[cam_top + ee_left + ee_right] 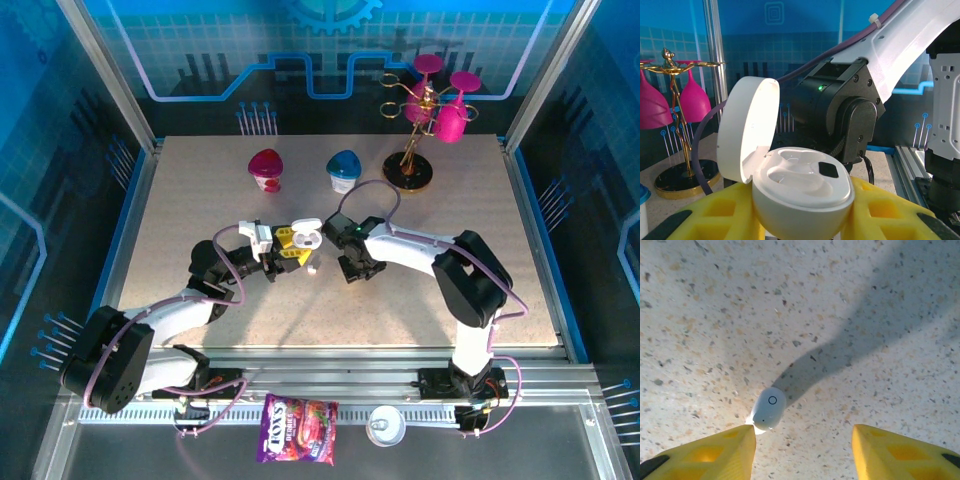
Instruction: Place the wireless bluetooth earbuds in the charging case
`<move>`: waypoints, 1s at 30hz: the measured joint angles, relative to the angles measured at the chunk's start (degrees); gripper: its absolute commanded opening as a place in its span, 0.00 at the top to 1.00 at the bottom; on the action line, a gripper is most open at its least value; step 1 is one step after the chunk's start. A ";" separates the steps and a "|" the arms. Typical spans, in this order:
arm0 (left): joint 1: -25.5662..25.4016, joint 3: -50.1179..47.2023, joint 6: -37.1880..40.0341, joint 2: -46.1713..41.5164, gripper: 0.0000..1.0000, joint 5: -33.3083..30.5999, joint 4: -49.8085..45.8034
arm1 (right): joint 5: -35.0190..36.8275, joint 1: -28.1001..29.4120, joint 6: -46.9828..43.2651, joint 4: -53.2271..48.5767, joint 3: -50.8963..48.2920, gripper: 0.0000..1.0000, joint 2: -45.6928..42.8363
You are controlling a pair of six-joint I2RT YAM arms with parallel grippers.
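R fingers (900, 452) spread, earbud (768, 408) on table (865, 315) by one tip — L fingers (705, 215) pinch open case (800, 200).

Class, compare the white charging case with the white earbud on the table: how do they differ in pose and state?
The charging case is clamped in the jaws of the left gripper; the earbud lies loose on the table just beyond one fingertip of the open right gripper. The charging case stands hinged open with its lid up; the earbud is one smooth closed piece. Both are glossy white plastic.
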 measured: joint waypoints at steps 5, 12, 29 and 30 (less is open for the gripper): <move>0.00 0.00 0.00 0.00 0.70 0.00 0.00 | 0.15 -0.11 -0.31 -0.33 -0.68 0.45 -0.15; 0.00 0.00 0.00 0.00 0.70 0.00 0.00 | -3.43 0.00 -0.15 2.51 -1.05 0.38 -2.54; 0.00 0.00 0.00 0.00 0.70 0.00 -0.04 | -0.90 -1.53 0.11 2.34 -1.79 0.43 -0.61; 0.00 0.02 0.00 0.00 0.70 0.00 -0.04 | -0.63 -1.66 -0.02 2.12 -1.86 0.43 -0.61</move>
